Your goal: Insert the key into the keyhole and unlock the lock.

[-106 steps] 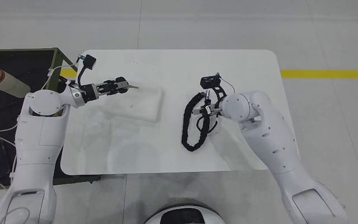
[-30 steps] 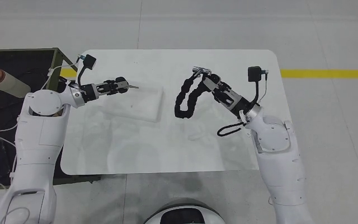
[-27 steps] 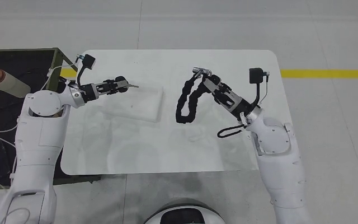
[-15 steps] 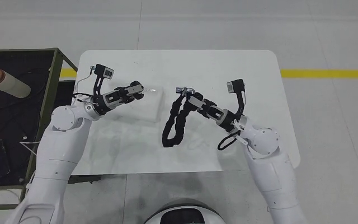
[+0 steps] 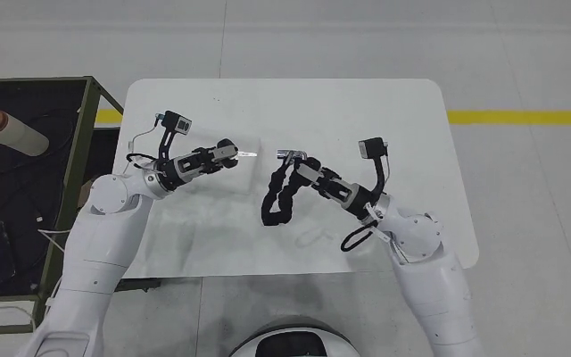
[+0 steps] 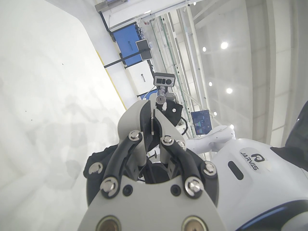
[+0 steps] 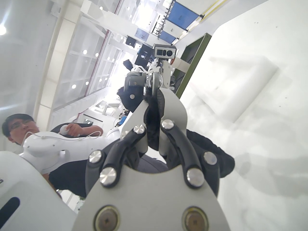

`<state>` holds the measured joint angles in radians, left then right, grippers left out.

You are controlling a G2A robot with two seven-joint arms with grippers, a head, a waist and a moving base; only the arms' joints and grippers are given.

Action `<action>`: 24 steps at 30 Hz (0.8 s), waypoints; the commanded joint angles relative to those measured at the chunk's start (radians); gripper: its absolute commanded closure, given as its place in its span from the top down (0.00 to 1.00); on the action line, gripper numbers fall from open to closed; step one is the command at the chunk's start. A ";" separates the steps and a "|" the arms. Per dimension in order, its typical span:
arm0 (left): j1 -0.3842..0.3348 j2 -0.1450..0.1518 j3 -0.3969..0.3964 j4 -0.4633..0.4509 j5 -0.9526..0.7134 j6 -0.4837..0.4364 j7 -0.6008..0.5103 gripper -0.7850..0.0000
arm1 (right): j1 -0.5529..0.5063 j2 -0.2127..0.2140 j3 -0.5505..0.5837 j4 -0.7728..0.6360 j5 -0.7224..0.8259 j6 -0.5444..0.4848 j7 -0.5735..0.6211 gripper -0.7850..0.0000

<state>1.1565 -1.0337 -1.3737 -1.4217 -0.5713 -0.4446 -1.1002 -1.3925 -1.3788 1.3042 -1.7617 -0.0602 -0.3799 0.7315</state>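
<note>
Hidden: the key (image 5: 249, 153) is seen edge-on in the left wrist view, with its bow buried between the fingers. The foam pad (image 7: 243, 90) lies partly under the left arm.
Open room: both grippers hang over the middle of the table (image 5: 375, 116), well away from its edges. A small gap separates the key tip from the lock head (image 5: 287, 155).
Left gripper (image 5: 230, 152): clenched on the key, blade pointing right at the keyhole (image 6: 160, 100).
Right gripper (image 5: 300, 166): clamped on the cable lock's black sleeve just behind the head. The loop (image 5: 275, 198) droops below.
</note>
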 commanded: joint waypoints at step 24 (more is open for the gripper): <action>0.023 -0.012 -0.009 -0.029 0.025 0.068 -0.019 0.00 | 0.015 0.003 -0.084 0.014 -0.136 -0.008 -0.090 0.00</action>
<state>1.1792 -1.0451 -1.3824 -1.4515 -0.5468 -0.3783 -1.1165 -1.3778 -1.3758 1.2211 -1.7483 -0.1973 -0.3885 0.6402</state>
